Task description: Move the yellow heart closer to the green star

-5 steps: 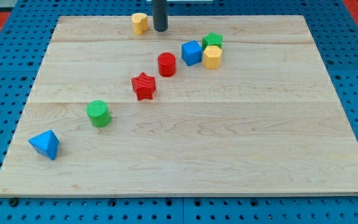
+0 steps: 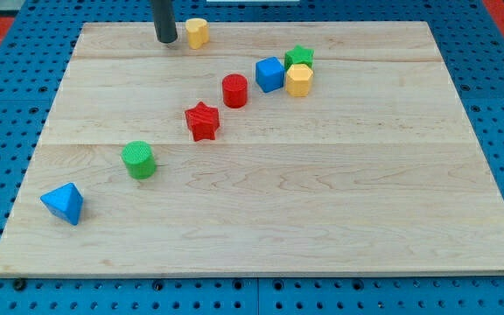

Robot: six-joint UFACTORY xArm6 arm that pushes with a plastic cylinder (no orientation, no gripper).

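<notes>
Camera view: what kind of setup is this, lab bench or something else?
Most likely a lab tabletop pushing rig. A bare wooden board lies on a blue perforated base. Small coloured blocks are scattered over it, such as the red star. My tip is just left of the yellow heart.

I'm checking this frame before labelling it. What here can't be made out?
- Camera view: the rod above my tip is cut off by the view's top.
- The green star is partly hidden by the yellow block in front.
- The yellow heart is too small to confirm its shape.
</notes>
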